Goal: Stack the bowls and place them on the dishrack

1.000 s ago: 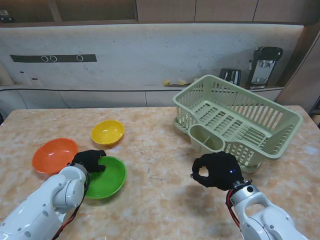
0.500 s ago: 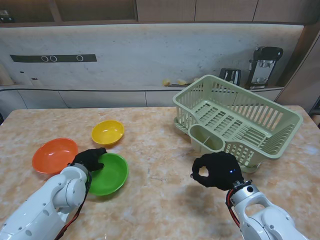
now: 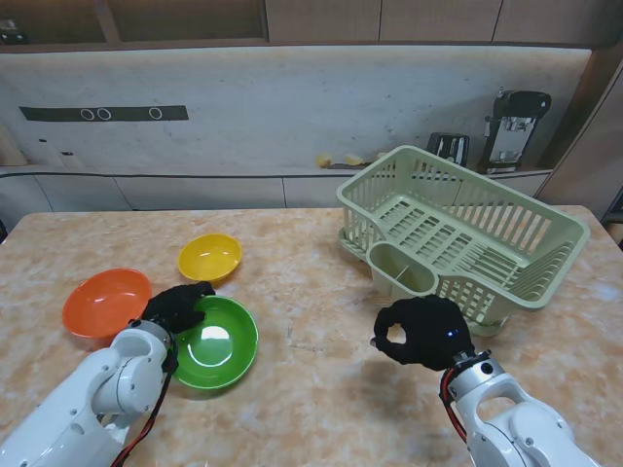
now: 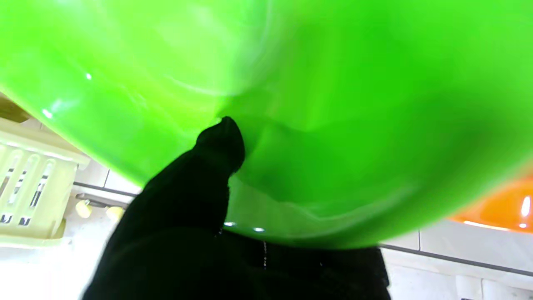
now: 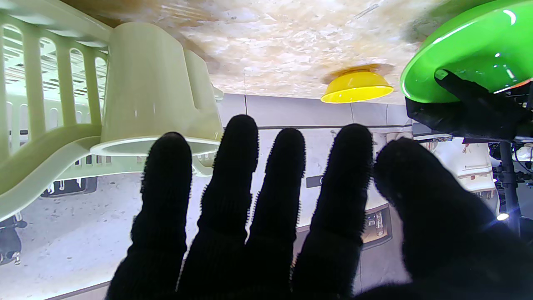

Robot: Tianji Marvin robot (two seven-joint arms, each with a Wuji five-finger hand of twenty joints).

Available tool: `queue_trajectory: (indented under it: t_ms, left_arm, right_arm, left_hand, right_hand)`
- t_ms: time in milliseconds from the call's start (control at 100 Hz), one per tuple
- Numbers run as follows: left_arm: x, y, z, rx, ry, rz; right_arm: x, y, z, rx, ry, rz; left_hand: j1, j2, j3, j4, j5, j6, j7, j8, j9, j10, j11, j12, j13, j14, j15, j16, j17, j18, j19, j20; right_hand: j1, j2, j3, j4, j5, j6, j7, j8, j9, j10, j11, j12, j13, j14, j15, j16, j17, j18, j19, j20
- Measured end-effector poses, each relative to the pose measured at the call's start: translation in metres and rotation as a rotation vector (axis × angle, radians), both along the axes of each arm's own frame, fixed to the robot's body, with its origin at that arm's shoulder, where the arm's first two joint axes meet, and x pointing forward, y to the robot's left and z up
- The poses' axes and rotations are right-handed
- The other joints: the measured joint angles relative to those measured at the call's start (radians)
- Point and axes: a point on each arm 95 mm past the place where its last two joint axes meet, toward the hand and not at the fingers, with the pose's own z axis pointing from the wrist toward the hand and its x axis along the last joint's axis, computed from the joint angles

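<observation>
The left hand [image 3: 175, 307] pinches the far-left rim of the green bowl [image 3: 216, 342], thumb [image 4: 216, 146] pressed inside the bowl, which is tilted and lifted off the desk [image 3: 311, 389]. The orange bowl [image 3: 105, 302] sits just left of this hand, the yellow bowl [image 3: 209, 257] beyond it, farther from me. The right hand [image 3: 421, 332] hovers holding nothing, its 4 fingers [image 5: 233, 175] curled side by side, the thumb and index finger in a loose ring. The dishrack [image 3: 459, 230] stands just beyond that hand, its cup holder [image 5: 154, 87] nearest the fingertips.
</observation>
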Motion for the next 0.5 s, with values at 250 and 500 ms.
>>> queue_trajectory:
  t_ms: [250, 500]
  left_arm:
    - [-0.014, -0.008, 0.017, -0.042, -0.054, -0.018]
    - [-0.028, -0.019, 0.032, -0.093, -0.091, -0.042]
  right_arm:
    - [0.000, 0.000, 0.000, 0.000, 0.000, 0.000]
    - [0.000, 0.000, 0.000, 0.000, 0.000, 0.000]
  left_hand:
    - [-0.020, -0.014, 0.023, 0.001, 0.015, 0.004, 0.000, 0.000, 0.015, 0.000, 0.031, 0.000, 0.055, -0.010, 0.019, 0.050, 0.077, -0.013, 0.024, 0.003]
    - [-0.030, -0.038, 0.025, 0.002, 0.023, 0.011, 0.000, 0.024, 0.016, 0.002, 0.039, 0.000, 0.101, -0.017, 0.085, 0.102, 0.124, -0.015, 0.030, 0.005]
  right_hand:
    - [0.000, 0.000, 0.000, 0.000, 0.000, 0.000, 0.000, 0.000, 0.000, 0.000, 0.000, 0.000, 0.000, 0.000, 0.000, 0.000, 0.000, 0.000, 0.000, 0.000]
    - [0.000, 0.000, 0.000, 0.000, 0.000, 0.000, 0.000, 0.000, 0.000, 0.000, 0.000, 0.000, 0.000, 0.000, 0.000, 0.000, 0.000, 0.000, 0.000, 0.000]
